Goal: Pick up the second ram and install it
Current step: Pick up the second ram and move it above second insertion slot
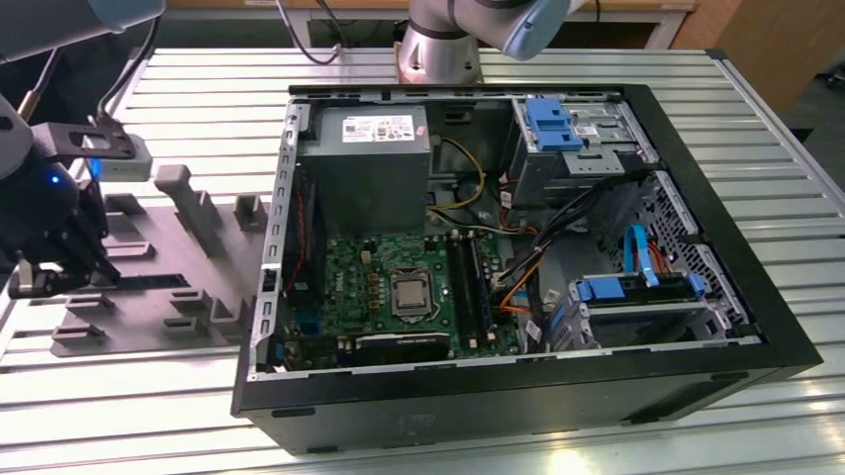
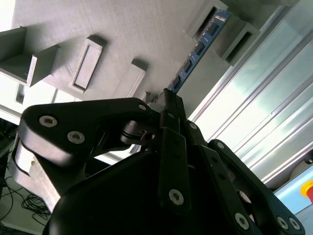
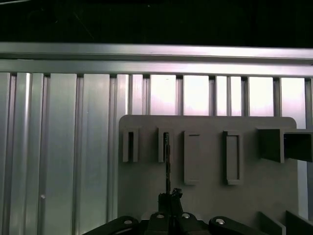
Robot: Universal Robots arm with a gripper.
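- The gripper [image 2: 167, 98] has its fingers [image 2: 172, 128] drawn narrow and pinched on the near end of the ram [image 2: 198, 49].
- In the second wrist view the ram is a thin blue-edged stick with a row of small dark chips. It runs away from the fingertips on its edge.
- In the first wrist view the ram appears edge-on as a dark line. It reaches from the fingertips to a slotted block on the tray [image 3: 210, 123].
- The ram's far end is above that block, out of its slot. Its lower edge does not touch the tray floor.
- The tray is grey moulded plastic with several upright blocks. It lies flat on the table [image 3: 63, 147], which is made of ribbed metal slats.
- In the exterior view the gripper hangs over the tray at the exterior view's left.
- Beside the tray, toward the exterior view's right, an open case [image 1: 528, 401] lies on the table, well apart from the gripper.
- Inside it are a green motherboard [image 1: 363, 272] with dark slots [image 1: 465, 282] and, beyond it, a grey power supply [image 1: 363, 168].
- Farthest back, the arm base [image 1: 442, 49] stands behind the case.
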